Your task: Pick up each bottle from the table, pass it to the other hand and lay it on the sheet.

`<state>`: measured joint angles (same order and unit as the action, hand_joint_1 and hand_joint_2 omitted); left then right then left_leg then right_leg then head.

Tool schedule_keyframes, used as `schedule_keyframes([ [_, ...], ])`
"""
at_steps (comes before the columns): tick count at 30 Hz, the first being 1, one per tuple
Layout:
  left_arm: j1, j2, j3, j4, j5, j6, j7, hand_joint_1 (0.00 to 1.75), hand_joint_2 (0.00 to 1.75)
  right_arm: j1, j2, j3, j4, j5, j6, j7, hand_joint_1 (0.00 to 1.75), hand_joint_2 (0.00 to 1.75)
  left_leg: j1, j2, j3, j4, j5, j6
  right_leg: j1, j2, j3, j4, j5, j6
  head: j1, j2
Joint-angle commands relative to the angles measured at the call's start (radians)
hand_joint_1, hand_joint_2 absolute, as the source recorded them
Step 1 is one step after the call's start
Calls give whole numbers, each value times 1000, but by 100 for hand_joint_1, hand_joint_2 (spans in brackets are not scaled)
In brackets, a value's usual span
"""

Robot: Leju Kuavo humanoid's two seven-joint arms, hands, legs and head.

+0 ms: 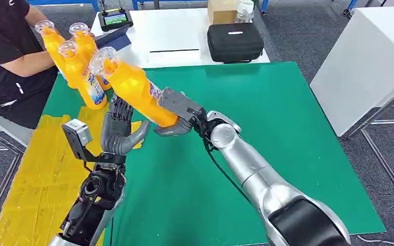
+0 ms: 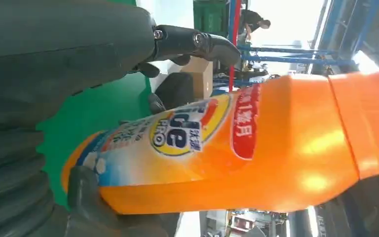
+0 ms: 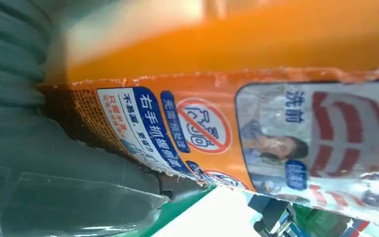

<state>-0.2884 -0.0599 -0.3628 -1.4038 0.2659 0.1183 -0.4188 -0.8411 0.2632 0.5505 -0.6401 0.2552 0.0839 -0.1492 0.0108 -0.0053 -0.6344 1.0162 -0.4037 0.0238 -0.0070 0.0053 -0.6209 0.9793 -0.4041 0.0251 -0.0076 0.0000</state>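
Right hand (image 1: pixel 177 120) grips orange bottle (image 1: pixel 133 87) by base, tilted in air above green table (image 1: pixel 287 154); left hand (image 1: pixel 119 128) open beneath, fingers spread, handover pending. Three bottles (image 1: pixel 79 61) remain near far-left corner; yellow sheet (image 1: pixel 31 169) at left edge bare.

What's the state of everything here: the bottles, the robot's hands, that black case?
Held orange bottle: tilted in the air, capped, gripped at its base.
Right hand: gripping that bottle.
Left hand: open beside the bottle, fingers spread, not gripping.
Three orange bottles: upright, capped, by a person.
Black case: closed.
Green sheet: flat on the table.
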Motion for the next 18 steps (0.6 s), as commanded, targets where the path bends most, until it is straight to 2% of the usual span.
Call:
schedule_keyframes([
  [1, -51, 12, -39, 40, -3, 36, -8, 0, 175, -43, 31, 125, 116, 79, -23, 21, 175, 175, 0, 0, 3, 1, -1, -1, 0, -1, 4, 1, -2, -1, 0, 0],
  [8, -22, 23, -22, -27, -6, 66, 1, 0, 175, 72, 49, 366, 44, 364, -164, 103, 175, 175, 0, 0, 6, -1, -2, -1, 1, -1, 6, -1, -2, -1, -1, 0],
  [13, -39, -2, -27, -13, 50, 23, 43, 0, 175, 102, 56, 452, 2, 481, -202, 170, 175, 175, 2, -1, 5, 0, -2, -1, 2, -2, 4, -1, -3, -1, 0, 0],
  [15, -48, -12, -36, -5, 67, 8, 53, 0, 175, 103, 56, 474, -4, 509, -199, 179, 175, 175, 1, -1, 1, 0, -1, -1, 1, -1, 0, 0, -2, -1, -2, 0],
  [18, -64, -24, -50, 15, 111, -22, 78, 0, 175, 99, 63, 502, -17, 553, -202, 195, 175, 175, 2, -4, 2, 1, -1, -1, 2, -4, 2, -1, -3, -1, 0, 0],
])
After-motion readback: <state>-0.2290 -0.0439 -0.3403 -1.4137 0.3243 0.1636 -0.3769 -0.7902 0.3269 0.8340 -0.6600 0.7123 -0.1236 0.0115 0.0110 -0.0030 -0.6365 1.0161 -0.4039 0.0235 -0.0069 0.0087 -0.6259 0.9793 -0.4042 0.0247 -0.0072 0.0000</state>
